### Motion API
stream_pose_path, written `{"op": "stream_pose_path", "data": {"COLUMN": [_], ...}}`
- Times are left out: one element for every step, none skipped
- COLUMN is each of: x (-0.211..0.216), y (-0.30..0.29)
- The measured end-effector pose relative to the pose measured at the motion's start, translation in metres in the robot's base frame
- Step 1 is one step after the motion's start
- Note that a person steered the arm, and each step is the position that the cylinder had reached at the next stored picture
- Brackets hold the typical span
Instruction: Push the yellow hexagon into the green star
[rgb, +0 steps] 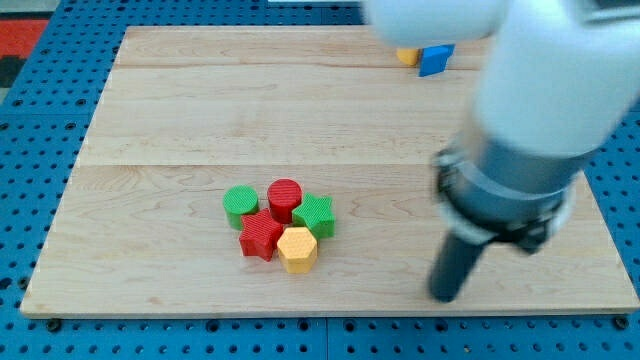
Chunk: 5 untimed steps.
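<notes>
Yellow hexagon (297, 249) looks light and rigid, already touching the green star (315, 215); gripperless rod tip (443, 297) sits well right

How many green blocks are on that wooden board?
2. A green cylinder sits at the cluster's left; a green star at its right, touching the yellow hexagon. The arm may hide others at the top.

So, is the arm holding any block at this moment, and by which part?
Nothing is held. My tip stands on the bare board, well to the view's right of the yellow hexagon and green star, touching no block.
</notes>
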<state>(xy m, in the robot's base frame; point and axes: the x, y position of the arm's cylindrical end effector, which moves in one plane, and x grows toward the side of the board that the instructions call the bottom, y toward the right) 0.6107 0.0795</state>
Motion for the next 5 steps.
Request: {"op": "stream_pose_path", "data": {"x": [0.007,0.003,0.003,-0.009,-0.031], "y": [-0.083,-0.169,-0.184,-0.192,-0.182]}}
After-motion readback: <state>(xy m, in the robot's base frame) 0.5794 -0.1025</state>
